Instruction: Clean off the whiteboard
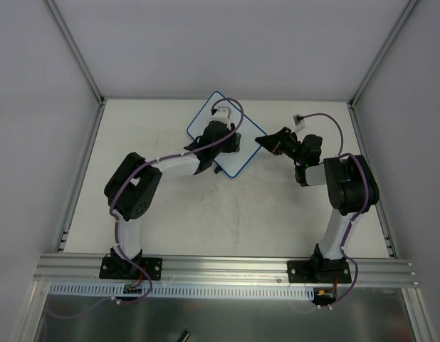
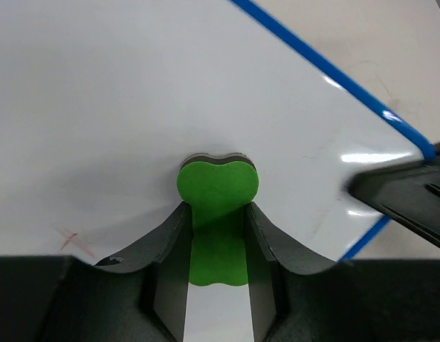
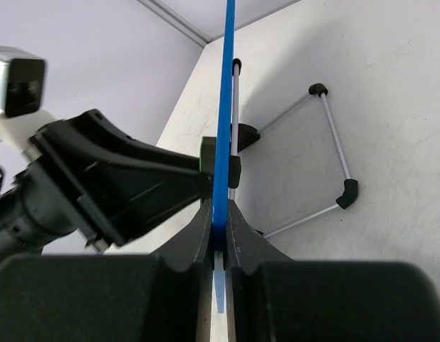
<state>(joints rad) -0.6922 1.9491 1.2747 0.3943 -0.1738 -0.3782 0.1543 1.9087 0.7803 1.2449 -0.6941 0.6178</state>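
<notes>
Left gripper point(image 2: 217, 217) clamps the green eraser point(image 2: 218, 187) against the whiteboard point(image 2: 134, 100), just ahead of its jaws; right gripper point(image 3: 218, 217) pinches the board's rim edge-on — hold firm, press flat, sweep toward the red mark point(image 2: 74, 239) beside the left finger.

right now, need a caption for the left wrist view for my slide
Left gripper holds a green eraser against the blue-rimmed whiteboard, a faint red mark nearby.

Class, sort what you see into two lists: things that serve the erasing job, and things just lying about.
Job: whiteboard, green eraser, left fingers holding it, right fingers clamping the board's rim, red mark, wire stand with black corners.
Lying about: nothing on the table.
</notes>
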